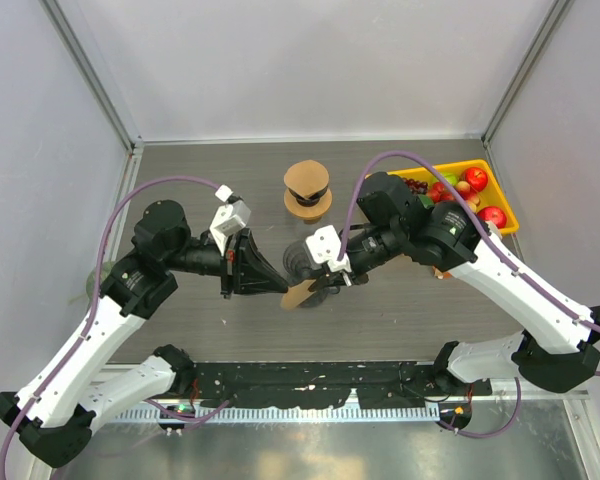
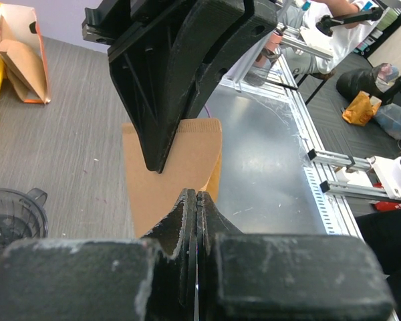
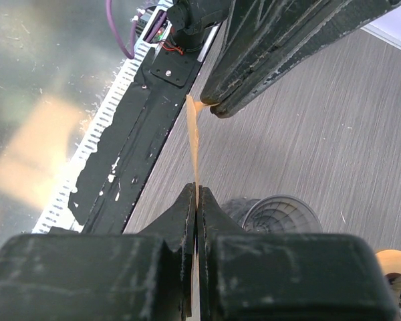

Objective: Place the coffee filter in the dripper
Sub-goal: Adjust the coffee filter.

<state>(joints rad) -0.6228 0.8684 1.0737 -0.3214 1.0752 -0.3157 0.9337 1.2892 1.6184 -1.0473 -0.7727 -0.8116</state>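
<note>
Both arms meet over the table (image 1: pixel 180 330), w/ the L gripper (image 1: pixel 280 286) clamped on one edge of the brown paper coffee filter (image 1: pixel 300 295) & the R gripper (image 1: pixel 327 284) clamped on the other, so it's held up just beside the dark dripper (image 3: pixel 281 214), not in it yet.

Brown paper coffee filter (image 1: pixel 300 294) edge-up near dark dripper (image 1: pixel 298 258)

Table (image 1: pixel 400 320), grey wood-grain — bearing: dark ribbed dripper (image 1: pixel 298 258), centre; brown-topped dark stand (image 1: pixel 307 190), just behind it; yellow tray (image 1: pixel 501 193) of fruit (image 1: pixel 477 179) — far right corner.
</note>
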